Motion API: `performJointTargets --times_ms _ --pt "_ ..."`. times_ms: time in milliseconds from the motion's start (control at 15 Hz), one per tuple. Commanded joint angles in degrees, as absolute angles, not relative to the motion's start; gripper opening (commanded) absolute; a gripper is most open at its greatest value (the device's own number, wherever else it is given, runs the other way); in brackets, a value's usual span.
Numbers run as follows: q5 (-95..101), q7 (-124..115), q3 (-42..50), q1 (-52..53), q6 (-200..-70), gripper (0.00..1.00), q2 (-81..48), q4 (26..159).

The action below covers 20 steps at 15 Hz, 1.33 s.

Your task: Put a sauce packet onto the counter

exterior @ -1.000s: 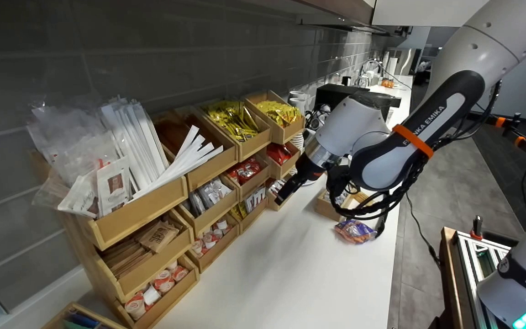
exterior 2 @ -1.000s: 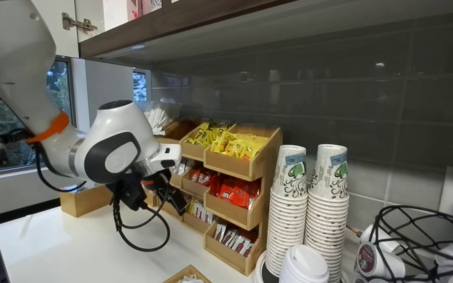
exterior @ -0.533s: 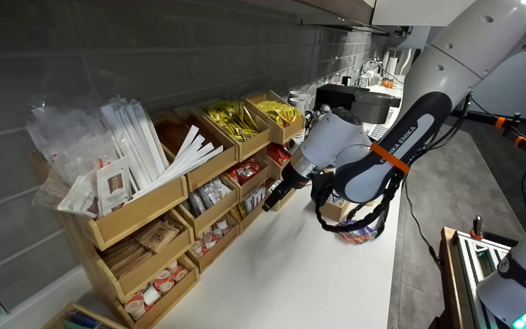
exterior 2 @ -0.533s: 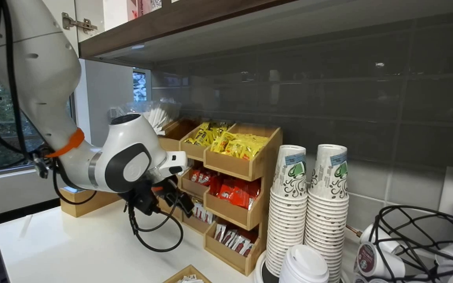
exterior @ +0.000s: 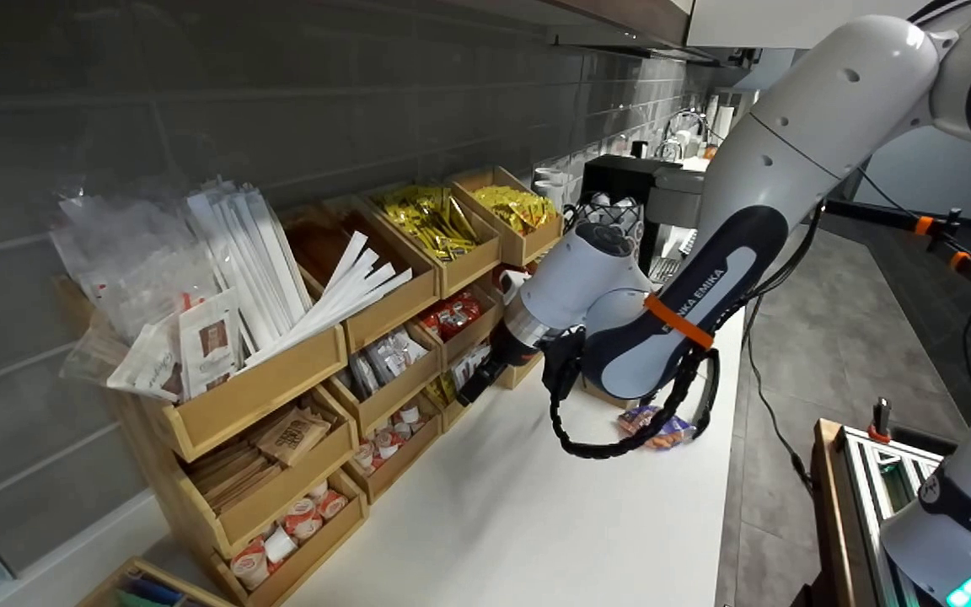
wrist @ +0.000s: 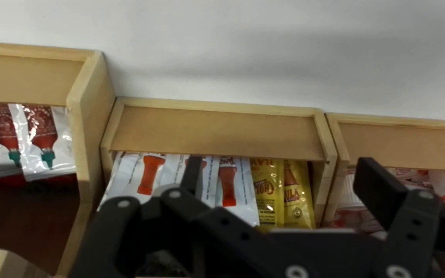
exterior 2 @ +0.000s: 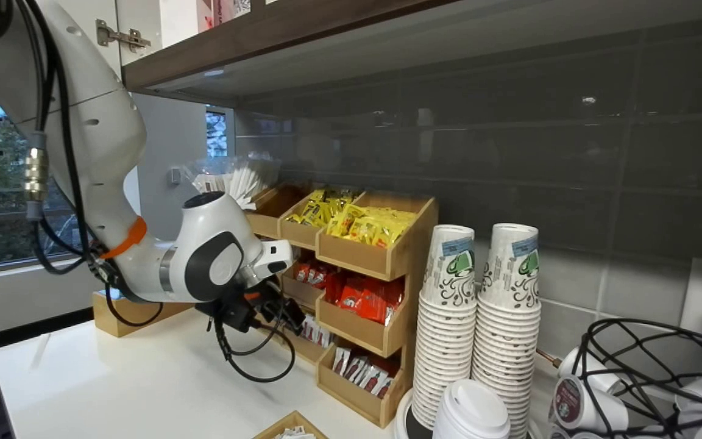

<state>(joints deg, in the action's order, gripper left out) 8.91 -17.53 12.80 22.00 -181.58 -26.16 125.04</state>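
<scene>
My gripper is open and empty in the wrist view, with its fingers over a low bin. The bin holds white sauce packets with red bottles and yellow ones, partly hidden by the gripper. White-and-red sauce packets show in the neighbouring bin. I cannot single out one dark sachet with a paler patch. In both exterior views the gripper is tilted down close to the rack's lower bins. The white counter lies in front of the rack and also shows in the wrist view.
The wooden rack has bins of yellow packets, red packets and creamer cups. White sticks jut out above. A snack bag, stacked cups and a small box stand on the counter. The arm's cables hang low.
The gripper has moved along the rack and slightly down, going left in one exterior view and a little right in an exterior view from elsewhere. No packet has visibly moved.
</scene>
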Motion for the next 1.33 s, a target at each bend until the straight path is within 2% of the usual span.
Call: performJointTargets --times_ms 0,267,400,467,1067,1267 --pt "9.1 -19.38 17.87 26.83 -183.28 1.0 -30.43 121.68" --pt "8.66 -19.68 21.21 30.14 -183.06 0.98 -32.69 119.83" --pt "8.53 -19.73 21.87 31.0 -182.96 0.73 -33.41 119.28" --pt "8.52 -19.77 22.22 31.42 -182.97 0.7 -33.76 119.04" --pt "8.52 -20.15 24.57 34.38 -183.02 0.01 -34.43 118.78" --pt "8.78 -20.3 26.82 36.44 -183.23 0.0 -33.7 119.53"
